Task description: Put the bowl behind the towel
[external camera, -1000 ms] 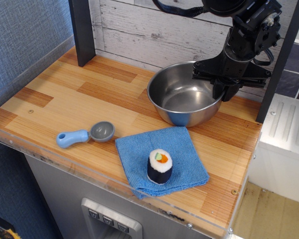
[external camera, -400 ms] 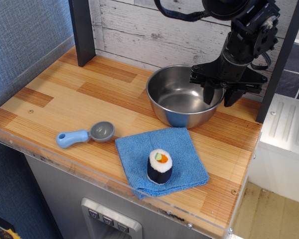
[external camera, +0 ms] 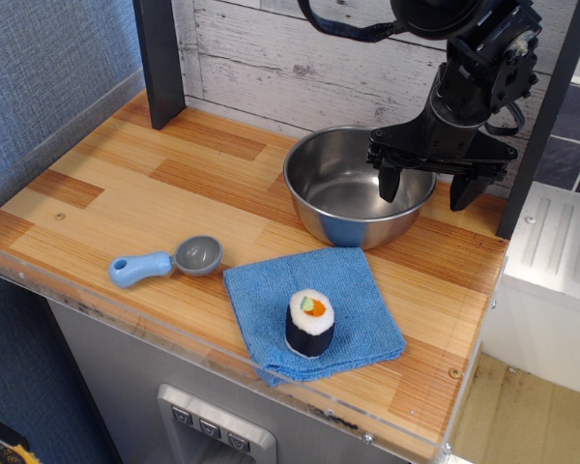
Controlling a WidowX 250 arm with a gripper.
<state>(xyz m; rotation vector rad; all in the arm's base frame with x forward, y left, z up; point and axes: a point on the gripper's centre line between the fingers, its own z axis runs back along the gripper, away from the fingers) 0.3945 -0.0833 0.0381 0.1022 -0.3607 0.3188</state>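
- Since a second ago the gripper (external camera: 430,188) has let go of the bowl's right rim and its fingers have swung wide apart; one finger (external camera: 390,182) now hangs over the inside of the bowl, the other sits out past the rim on the right.
- So the claw is spread and holding nothing, just above the rim as far as I can tell.
- Bowl (external camera: 353,188) looks like it barely moved while that happened. It's sitting upright on the wooden counter (external camera: 126,188), right behind the towel (external camera: 353,290), near the whitewashed plank wall (external camera: 300,58).
- Towel lies flat near the counter's front edge, front corner a bit rumpled, with a toy sushi roll (external camera: 310,324) standing on it.
- Left of the towel, just beside it, there's a small grey scoop with a blue handle (external camera: 167,261), handle pointing left.
- Labels or writing: can't read any on anything. The buttons (external camera: 210,427) on the panel under the counter are too small to make out.
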